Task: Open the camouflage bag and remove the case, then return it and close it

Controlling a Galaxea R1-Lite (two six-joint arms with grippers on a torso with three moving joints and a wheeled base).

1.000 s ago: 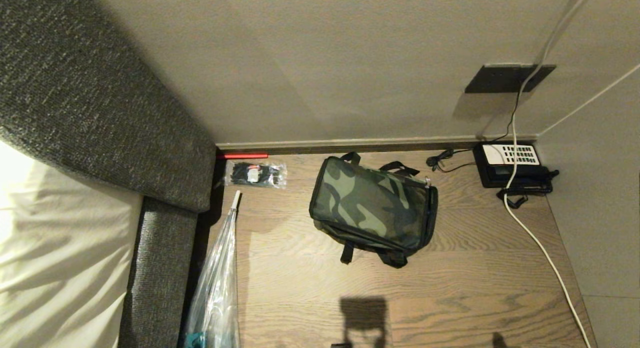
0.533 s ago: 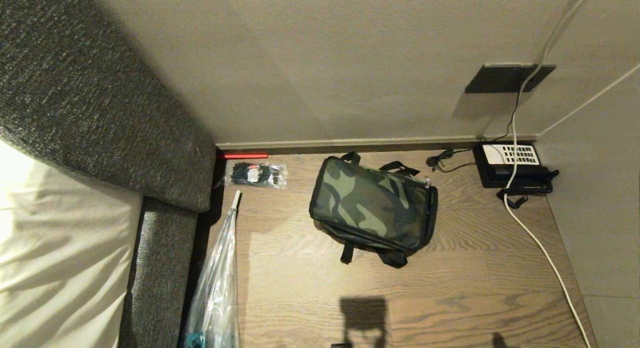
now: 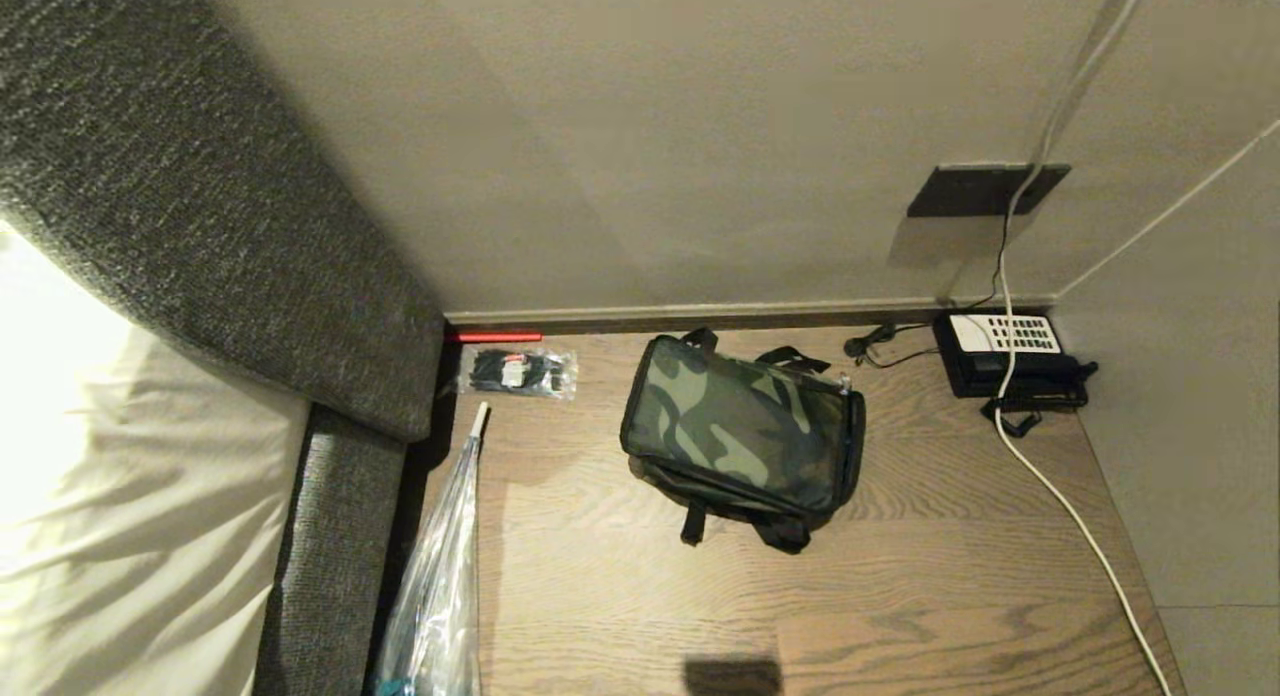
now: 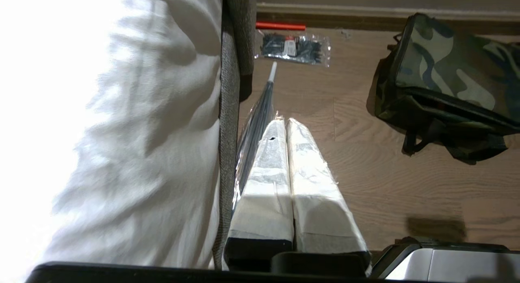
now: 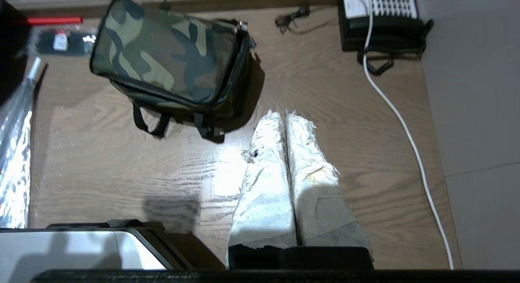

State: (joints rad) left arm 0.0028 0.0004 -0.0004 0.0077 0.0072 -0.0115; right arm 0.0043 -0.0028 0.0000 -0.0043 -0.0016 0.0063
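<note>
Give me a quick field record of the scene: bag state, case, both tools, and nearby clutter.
bag: camouflage bag on the wooden floor, lid down, looks zipped
case: not visible
left tool: shut, holding nothing, above the floor, short of the bag
right tool: shut, holding nothing, above the floor near the bag's straps
telephone: black, in the corner, white cable trailing across the floor
other: packet of black cable ties by the skirting; clear umbrella beside the bed
</note>
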